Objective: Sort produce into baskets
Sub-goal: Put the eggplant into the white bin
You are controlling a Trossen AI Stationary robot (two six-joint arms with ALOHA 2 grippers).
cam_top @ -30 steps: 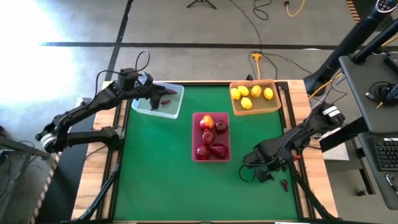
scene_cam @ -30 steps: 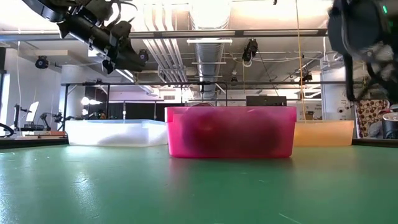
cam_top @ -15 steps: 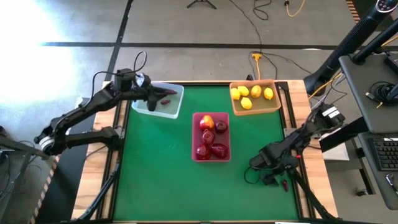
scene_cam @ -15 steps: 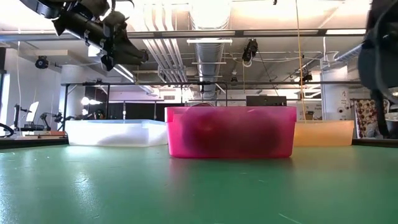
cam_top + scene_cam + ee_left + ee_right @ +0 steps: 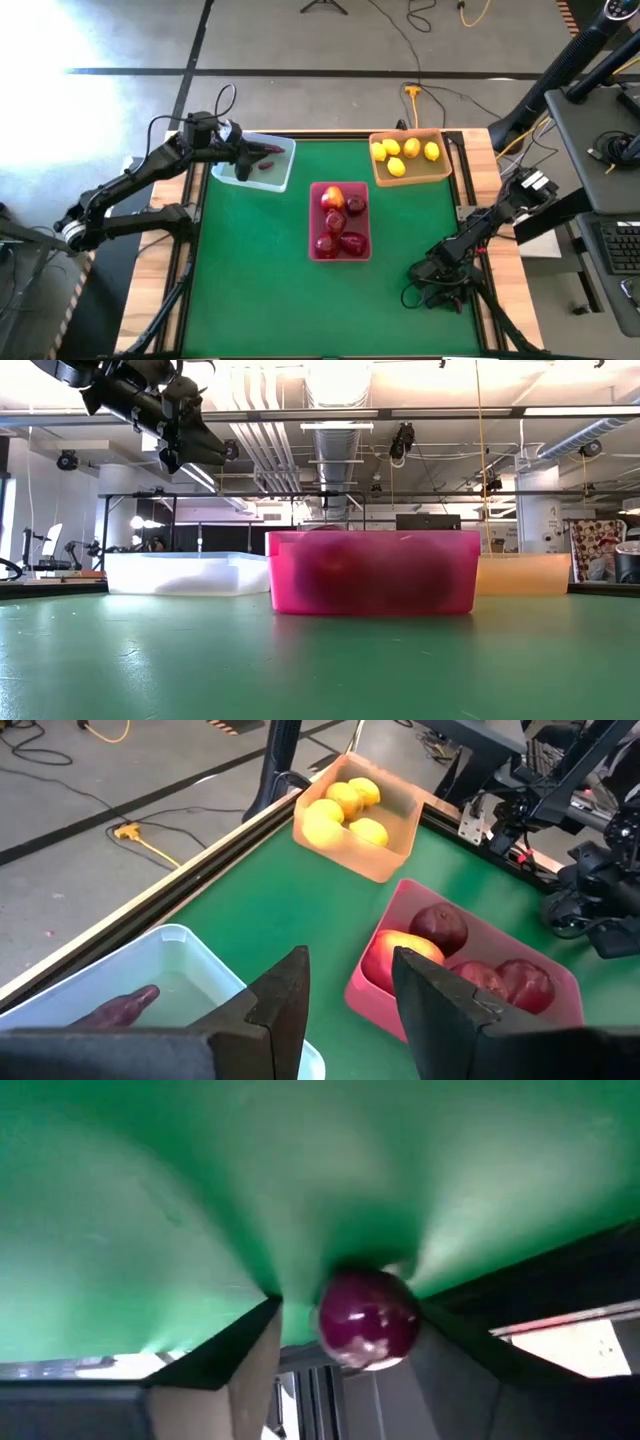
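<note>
My right gripper (image 5: pixel 441 287) is low over the table's near right corner, open. In the right wrist view its two fingers (image 5: pixel 250 1355) stand on either side of a dark maroon piece (image 5: pixel 368 1320) that lies on the green mat. In the high view the gripper hides this piece. My left gripper (image 5: pixel 243 163) hangs open and empty above the pale blue tray (image 5: pixel 280 172), which holds two maroon pieces (image 5: pixel 267 165). It also shows in the low view (image 5: pixel 178 440). The pink-red tray (image 5: pixel 312 220) holds red fruits. The tan-orange tray (image 5: pixel 412 178) holds lemons (image 5: pixel 397 166).
The three trays stand along the far half of the mat: blue at the far left, pink-red in the middle, tan-orange at the far right. The mat's right rail (image 5: pixel 472 270) runs close beside my right gripper. Bare green mat (image 5: pixel 250 280) lies near and left.
My right gripper has gone toward the table's near right corner and down over the maroon piece, leaving the low view. My left gripper has stayed nearly still above the blue tray.
</note>
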